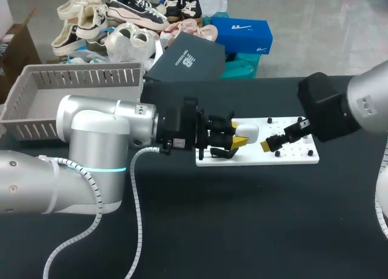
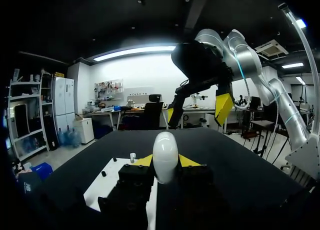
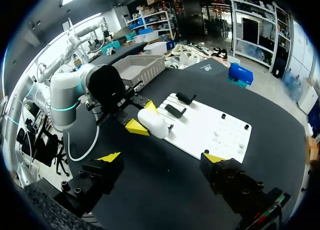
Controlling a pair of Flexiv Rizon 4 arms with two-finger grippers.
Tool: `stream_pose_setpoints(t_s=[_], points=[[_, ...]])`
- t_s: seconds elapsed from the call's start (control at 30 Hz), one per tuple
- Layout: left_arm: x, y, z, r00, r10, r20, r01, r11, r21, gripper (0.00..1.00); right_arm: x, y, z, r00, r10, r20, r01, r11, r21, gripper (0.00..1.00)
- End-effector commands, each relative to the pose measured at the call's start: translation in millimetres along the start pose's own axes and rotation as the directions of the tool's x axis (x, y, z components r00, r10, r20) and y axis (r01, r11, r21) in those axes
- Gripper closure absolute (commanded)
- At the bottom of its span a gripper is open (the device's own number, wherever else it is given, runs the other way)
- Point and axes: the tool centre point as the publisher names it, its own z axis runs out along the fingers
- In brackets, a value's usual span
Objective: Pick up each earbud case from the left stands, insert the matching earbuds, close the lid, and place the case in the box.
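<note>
At mid-frame the left gripper (image 1: 233, 139) clasps the white case (image 1: 247, 132) from both sides, just over the white board (image 1: 297, 156). The right gripper (image 1: 273, 144) hangs beside it, fingers spread and empty. Opening the case looks next, and the lid seems shut. The grey box (image 1: 36, 91) sits upper left, partly hidden by the left arm.

The earbud case (image 1: 247, 132) looks like smooth, glossy white plastic. The board (image 1: 291, 156) is flat, matt white. The table (image 1: 242, 230) has a black matt cloth cover. The left arm (image 1: 91, 118) has a satin silver shell, and the box (image 1: 85, 79) at far left is matt grey slatted plastic.
</note>
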Motion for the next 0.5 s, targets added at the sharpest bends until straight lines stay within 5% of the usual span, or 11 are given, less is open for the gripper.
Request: stream_pose_setpoints(t_s=[0.03, 0.5], points=[[1.0, 0.1, 1.1, 1.0, 0.002, 0.002, -0.002, 1.0, -0.003, 1.0, -5.1, -0.8, 9.1, 1.0, -0.001, -0.009, 0.001, 1.0, -0.013, 0.0], [1.0, 0.1, 1.1, 1.0, 0.002, 0.002, -0.002, 1.0, -0.003, 1.0, -16.4, -6.3, 25.3, 1.0, 0.01, -0.024, -0.01, 1.0, -0.008, 0.0]])
